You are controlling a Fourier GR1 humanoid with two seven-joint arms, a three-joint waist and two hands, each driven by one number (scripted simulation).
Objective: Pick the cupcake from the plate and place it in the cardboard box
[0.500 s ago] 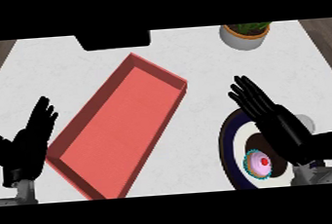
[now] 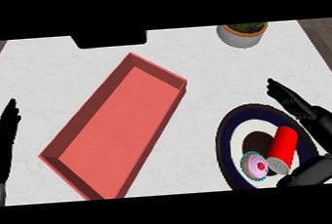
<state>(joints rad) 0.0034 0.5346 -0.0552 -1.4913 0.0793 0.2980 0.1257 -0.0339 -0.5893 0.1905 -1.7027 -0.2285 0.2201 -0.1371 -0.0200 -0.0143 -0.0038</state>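
Right hand [image 2: 321, 122]: open, fingers straight, over the plate's right rim, holding nothing. Left hand [image 2: 0, 145]: open, resting at the counter's left edge. Dark plate [image 2: 228, 143], front right corner: cupcake [image 2: 257, 166], red can [image 2: 281, 147] touching beside. Red box [image 2: 120, 129], centre. Potted plant [image 2: 244, 33], back edge. White counter [image 2: 193, 53].

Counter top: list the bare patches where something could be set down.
Bare counter lies between the red box and the potted plant, and between box and plate. The box's floor is bare too. Crowded: the plate, bearing cupcake and red can beside the right hand.
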